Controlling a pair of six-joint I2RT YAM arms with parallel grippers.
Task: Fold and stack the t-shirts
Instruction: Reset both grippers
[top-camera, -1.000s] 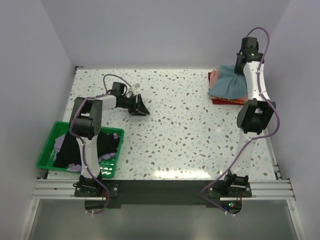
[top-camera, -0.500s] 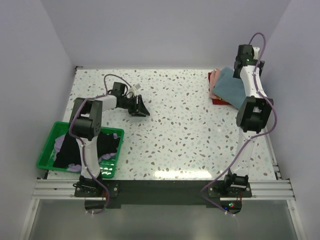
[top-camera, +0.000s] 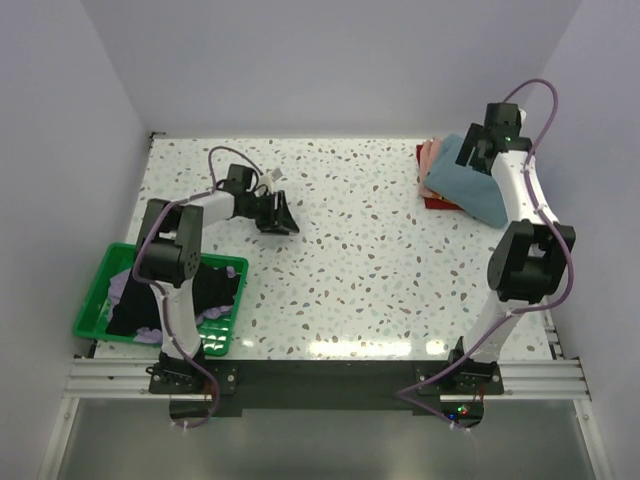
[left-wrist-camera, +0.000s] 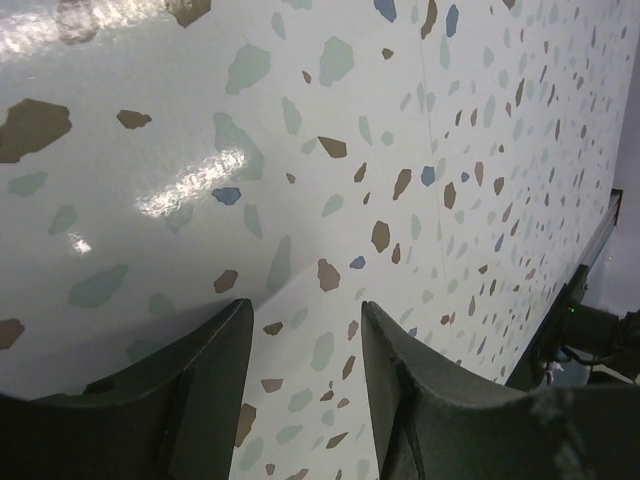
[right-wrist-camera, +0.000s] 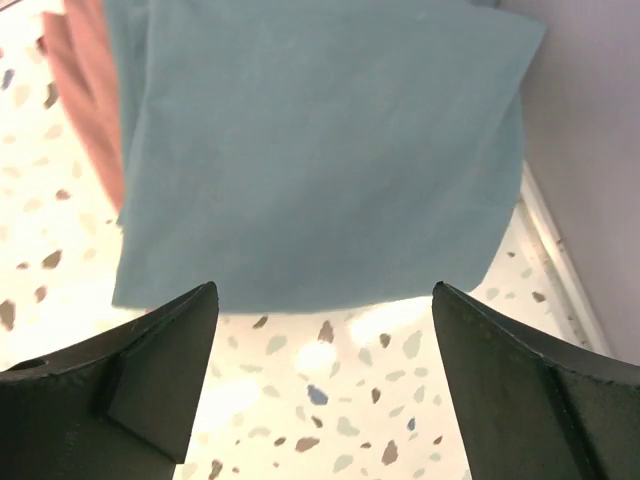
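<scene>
L arm (top-camera: 172, 300), R arm (top-camera: 517, 190): white links, black joints, purple cables (top-camera: 541, 88). L hand (left-wrist-camera: 300, 325), R hand (right-wrist-camera: 325, 305): black wedge fingers (right-wrist-camera: 150, 350).

Grey-blue t-shirt (right-wrist-camera: 320, 150) over pink one (right-wrist-camera: 90, 100); speckled terrazzo table (top-camera: 350, 250); green basket (top-camera: 95, 290).

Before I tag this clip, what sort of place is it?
Probably a lab robot-training booth: plain walls box in a speckled table, an aluminium rail runs along its near edge, and folded t-shirts sit stacked far right.
</scene>
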